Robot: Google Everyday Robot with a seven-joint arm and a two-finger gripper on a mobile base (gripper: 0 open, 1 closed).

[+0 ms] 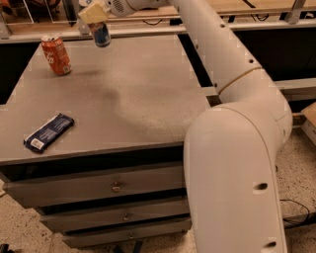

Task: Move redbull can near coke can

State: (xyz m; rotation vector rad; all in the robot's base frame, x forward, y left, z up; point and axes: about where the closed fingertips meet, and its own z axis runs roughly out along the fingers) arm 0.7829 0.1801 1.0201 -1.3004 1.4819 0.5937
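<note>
The redbull can (101, 34) is a slim blue-and-silver can held in my gripper (95, 15) at the far edge of the grey table, lifted a little above the top. The gripper is shut on the can's upper part, which it hides. The coke can (56, 55) is a red-orange can with white lettering, standing upright on the table at the far left, to the left of the redbull can and a short gap from it.
A flat dark-blue wrapped bar (49, 132) lies near the table's front left edge. The grey table (143, 99) has drawers below. My white arm crosses the right side. A rail and wire racks run behind the table.
</note>
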